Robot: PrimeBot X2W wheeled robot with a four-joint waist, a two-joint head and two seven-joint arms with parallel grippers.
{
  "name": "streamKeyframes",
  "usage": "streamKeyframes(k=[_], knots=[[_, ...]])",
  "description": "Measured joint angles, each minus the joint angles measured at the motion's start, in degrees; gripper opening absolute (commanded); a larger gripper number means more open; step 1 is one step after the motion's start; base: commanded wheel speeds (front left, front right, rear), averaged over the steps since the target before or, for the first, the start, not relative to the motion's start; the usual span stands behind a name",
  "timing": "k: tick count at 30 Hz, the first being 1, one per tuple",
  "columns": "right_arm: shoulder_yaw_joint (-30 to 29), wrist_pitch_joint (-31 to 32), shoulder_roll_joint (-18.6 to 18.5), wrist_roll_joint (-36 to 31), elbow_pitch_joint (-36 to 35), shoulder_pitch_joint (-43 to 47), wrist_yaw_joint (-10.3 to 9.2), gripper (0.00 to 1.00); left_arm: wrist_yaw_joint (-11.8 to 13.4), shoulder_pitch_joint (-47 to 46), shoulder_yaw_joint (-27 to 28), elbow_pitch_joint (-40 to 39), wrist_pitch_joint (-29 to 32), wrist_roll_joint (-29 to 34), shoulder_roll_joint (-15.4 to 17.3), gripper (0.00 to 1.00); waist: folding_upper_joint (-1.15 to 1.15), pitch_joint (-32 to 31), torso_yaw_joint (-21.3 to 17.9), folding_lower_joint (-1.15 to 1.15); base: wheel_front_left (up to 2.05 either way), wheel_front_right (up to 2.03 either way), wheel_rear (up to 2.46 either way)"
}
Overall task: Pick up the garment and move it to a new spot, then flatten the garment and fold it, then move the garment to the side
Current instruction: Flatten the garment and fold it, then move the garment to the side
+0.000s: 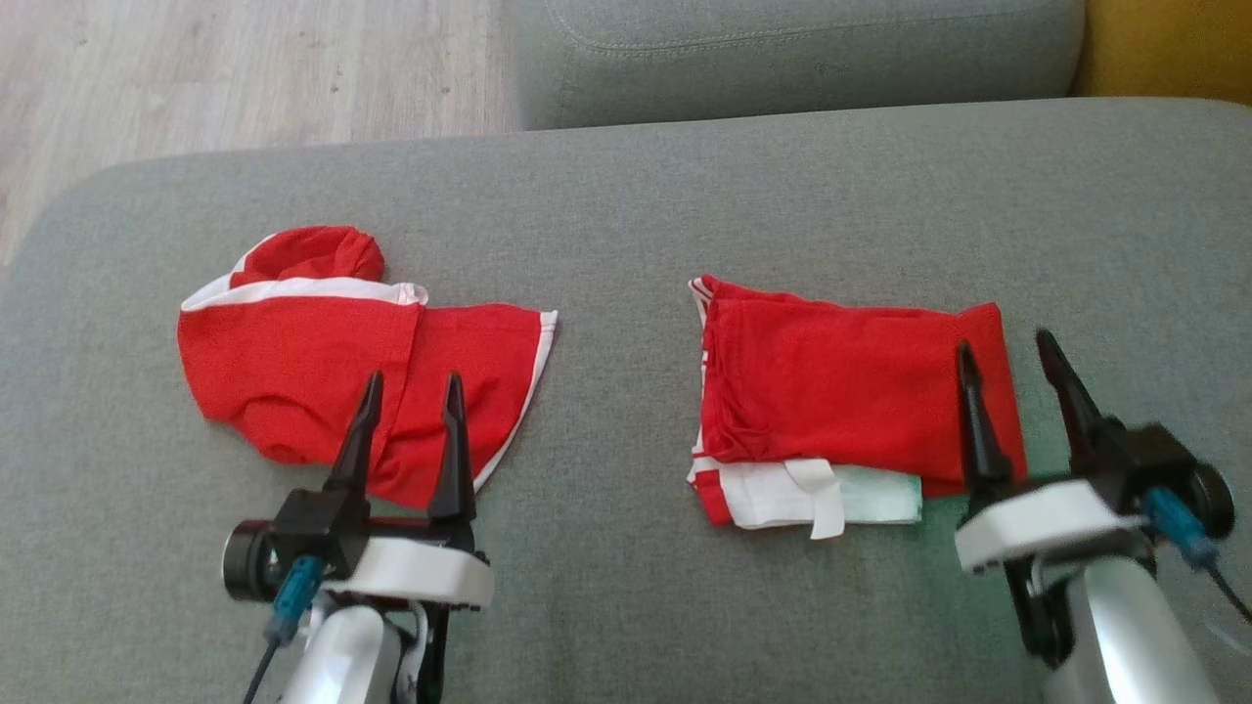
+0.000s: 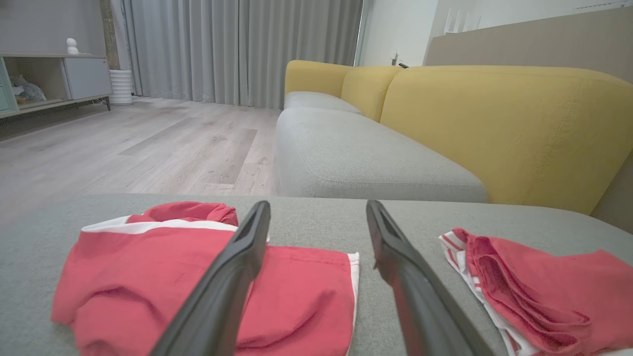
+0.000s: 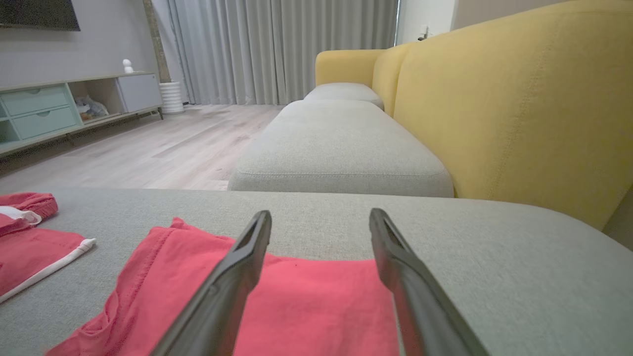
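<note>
A folded red garment [image 1: 841, 381] with white trim lies flat on the grey cushion, right of centre; white layers stick out at its near edge. My right gripper [image 1: 1005, 340] hovers open over its right end, fingers astride that edge, holding nothing. In the right wrist view the gripper [image 3: 320, 212] stands open above the red cloth [image 3: 316, 296]. A second red garment [image 1: 293, 352], rumpled and white-striped, lies at the left. My left gripper [image 1: 413, 378] is open over its near right part, also empty. The left wrist view shows that gripper [image 2: 317, 203] open between the rumpled garment [image 2: 148, 262] and the folded one [image 2: 544, 282].
Both garments rest on a wide grey seat cushion [image 1: 626, 215]. Beyond it sits another grey cushion [image 1: 782, 49] and a yellow backrest [image 3: 519, 109] on the right. Wooden floor [image 1: 245, 68] lies past the cushion's far left edge, with a low cabinet [image 3: 59, 109] at the wall.
</note>
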Motion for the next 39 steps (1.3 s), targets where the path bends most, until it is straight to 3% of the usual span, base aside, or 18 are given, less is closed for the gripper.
streamKeyframes(k=[8,15,23,36,37,38,39], knots=[[-1.2,-0.3,0.4,4.0,-2.3,3.6,0.0,1.0,0.0,1.2,0.3,-0.3,0.0,0.3,0.0,1.0,0.0,-0.1,0.3,0.0,0.0,0.0,0.0],[-2.6,-0.3,0.5,3.1,-2.5,3.2,0.0,1.0,0.0,1.2,0.3,-0.7,0.0,0.6,0.0,1.0,0.0,0.8,0.7,0.0,0.0,0.0,0.0],[-7.6,6.5,0.5,4.7,6.2,0.0,0.0,1.0,-0.1,0.8,0.3,-1.0,0.0,0.6,-0.1,1.0,0.0,3.2,1.3,0.0,0.0,0.0,0.0],[-7.3,6.8,0.4,7.2,18.5,-6.5,0.0,1.0,-0.5,-0.8,0.3,-0.8,0.0,0.7,-0.1,1.0,0.0,6.6,2.1,0.0,0.0,0.0,0.0],[-7.1,6.9,0.3,7.3,19.3,-7.2,0.0,0.88,-0.5,-0.8,0.3,-0.8,0.0,0.7,-0.1,1.0,0.0,6.7,2.0,0.0,0.0,0.0,0.0],[-7.0,7.0,0.3,7.8,19.9,-7.9,0.0,0.41,-0.5,-0.8,0.3,-0.8,0.0,0.7,-0.1,1.0,0.0,6.7,2.0,0.0,0.0,0.0,0.0],[-6.8,7.0,0.3,8.2,20.5,-8.5,0.0,0.0,-0.5,-0.9,0.3,-0.7,0.0,0.7,-0.1,1.0,0.0,6.7,1.9,0.0,0.0,0.0,0.0]])
